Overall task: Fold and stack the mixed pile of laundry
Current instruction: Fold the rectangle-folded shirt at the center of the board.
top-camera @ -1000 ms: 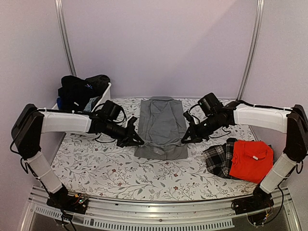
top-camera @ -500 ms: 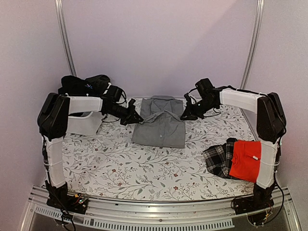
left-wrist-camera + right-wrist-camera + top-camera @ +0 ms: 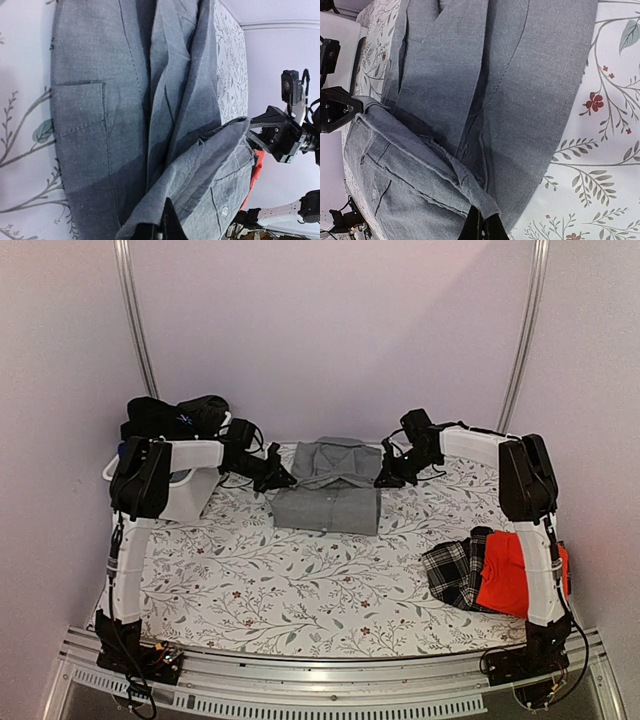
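Half-fold of the grey shirt (image 3: 328,498), which lies at the far centre of the table (image 3: 300,585) with its collar toward the back wall. The left gripper (image 3: 277,480) and right gripper (image 3: 386,478) are each pinched narrow on a corner of the shirt's lower edge, one at either side. Both wrist views show that edge lifted and doubled over the shirt body. The step in hand is judged to be laying this flap down toward the collar. To do it well, the two corners should travel level and together, with the cloth lightly taut between them so no slack wrinkles beneath. Lower until the edge rests square on the body, sides aligned, and only then release. A red shirt (image 3: 508,575) and plaid cloth (image 3: 455,570) lie touching at the near right. A black garment (image 3: 170,418) tops the tub (image 3: 190,498) at the far left, apparently awaiting folding.
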Motion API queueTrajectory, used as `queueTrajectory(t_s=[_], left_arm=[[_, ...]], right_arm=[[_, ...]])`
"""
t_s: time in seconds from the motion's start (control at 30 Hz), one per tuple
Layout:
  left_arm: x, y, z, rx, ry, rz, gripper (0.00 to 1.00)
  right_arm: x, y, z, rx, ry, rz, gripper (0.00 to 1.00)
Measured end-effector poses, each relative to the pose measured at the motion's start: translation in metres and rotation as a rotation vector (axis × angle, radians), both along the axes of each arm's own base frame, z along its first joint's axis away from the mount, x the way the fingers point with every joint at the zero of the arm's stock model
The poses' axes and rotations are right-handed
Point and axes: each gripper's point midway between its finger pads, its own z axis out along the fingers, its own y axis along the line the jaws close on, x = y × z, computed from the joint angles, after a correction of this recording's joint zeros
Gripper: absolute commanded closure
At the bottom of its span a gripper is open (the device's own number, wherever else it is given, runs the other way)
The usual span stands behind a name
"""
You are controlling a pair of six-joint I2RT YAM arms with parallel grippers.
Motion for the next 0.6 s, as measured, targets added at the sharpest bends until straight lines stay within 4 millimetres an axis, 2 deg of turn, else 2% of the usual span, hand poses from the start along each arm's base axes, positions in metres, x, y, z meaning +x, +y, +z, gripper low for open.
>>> queueTrajectory(t_s=[0.07, 0.1, 0.2, 0.3, 0.47, 0.5, 0.57, 0.6], left_arm=[[0.004, 0.001, -0.005, -0.007, 0.004, 0.001, 0.93], [0.005, 0.000, -0.007, -0.008, 0.007, 0.002, 0.89], [0.010, -0.002, -0.014, -0.012, 0.012, 0.005, 0.70], [0.016, -0.002, -0.015, -0.009, 0.009, 0.013, 0.48], [0.028, 0.004, 0.001, 0.031, -0.061, 0.029, 0.13], [0.030, 0.009, 0.006, 0.051, -0.076, 0.036, 0.02], [0.031, 0.020, 0.020, 0.095, -0.118, 0.045, 0.00], [0.030, 0.027, 0.032, 0.114, -0.145, 0.051, 0.01]], right_arm=[[0.003, -0.002, -0.005, -0.003, 0.007, -0.005, 0.99], [0.005, -0.002, -0.007, -0.003, 0.007, -0.006, 0.95], [0.010, -0.002, -0.011, -0.003, 0.006, -0.010, 0.67], [0.012, -0.004, -0.015, -0.009, 0.019, -0.025, 0.55], [0.018, -0.017, -0.012, -0.025, 0.016, -0.059, 0.36], [0.019, -0.020, -0.008, -0.024, 0.014, -0.069, 0.34], [0.020, -0.023, 0.006, -0.014, 0.000, -0.077, 0.31], [0.020, -0.023, 0.020, 0.000, -0.018, -0.074, 0.30]])
